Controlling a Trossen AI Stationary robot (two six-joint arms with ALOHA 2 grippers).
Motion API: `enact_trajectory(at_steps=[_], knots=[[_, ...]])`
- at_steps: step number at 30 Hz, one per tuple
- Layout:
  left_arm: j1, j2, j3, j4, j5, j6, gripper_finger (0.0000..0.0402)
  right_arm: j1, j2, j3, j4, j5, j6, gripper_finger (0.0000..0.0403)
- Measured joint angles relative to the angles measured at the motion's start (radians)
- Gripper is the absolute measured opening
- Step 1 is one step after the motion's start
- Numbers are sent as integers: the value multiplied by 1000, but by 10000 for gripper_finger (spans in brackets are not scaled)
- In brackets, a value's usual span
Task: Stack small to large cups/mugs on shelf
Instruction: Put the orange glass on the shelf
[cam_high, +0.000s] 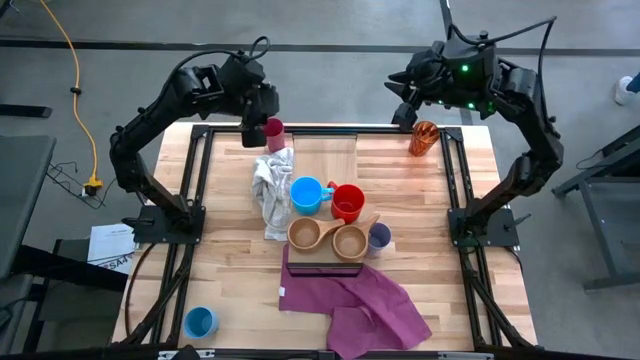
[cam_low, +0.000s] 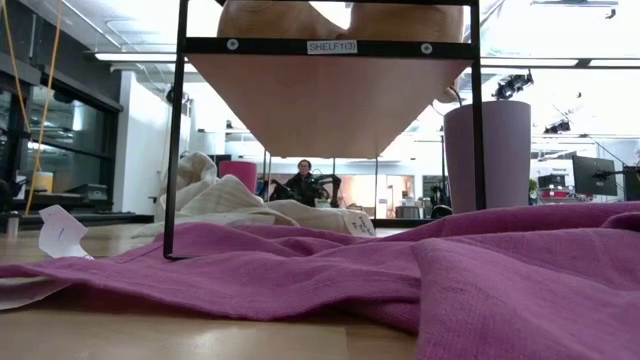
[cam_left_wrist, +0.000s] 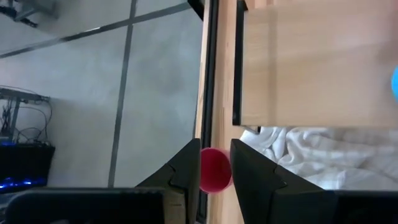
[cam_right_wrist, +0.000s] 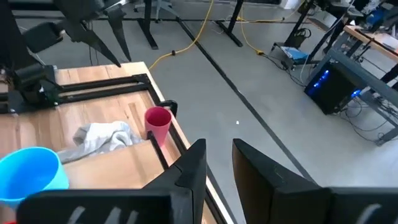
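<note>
From above, the left hand (cam_high: 262, 112) hung over the far left edge of the desk (cam_high: 450, 240), just beside the upright magenta tumbler (cam_high: 274, 133). The right hand (cam_high: 408, 108) hung past the far edge, near the orange-red tumbler (cam_high: 424, 138). The shelf (cam_high: 325, 158) ran from far to near down the middle. On it stood a blue mug (cam_high: 305, 194), a red mug (cam_high: 347, 203) and two tan wooden cups (cam_high: 304, 234) side by side, with a lavender tumbler (cam_high: 379, 237) at their right. A white cloth (cam_high: 270, 190) lay left of the shelf, a purple cloth (cam_high: 365, 300) lay under and in front of its near end, and a second blue mug (cam_high: 201, 322) stood at the near left corner. From desk height, the purple cloth filled the foreground under the shelf's dark frame (cam_low: 330, 46), with the lavender tumbler at right. In the left wrist view, the left hand's fingers (cam_left_wrist: 186, 171) stood apart, with the magenta tumbler showing in the gap; contact could not be told. In the right wrist view, the right hand's fingers (cam_right_wrist: 193, 163) stood apart, holding nothing.
</note>
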Motion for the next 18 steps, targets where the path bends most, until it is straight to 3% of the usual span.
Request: enact_trajectory(at_steps=[5, 18], knots=[[0, 0, 0, 57, 52, -74, 76, 0, 0, 0, 4, -1, 18, 69], [0, 17, -2, 79, 130, -91, 76, 0, 8, 0, -11, -4, 78, 69]])
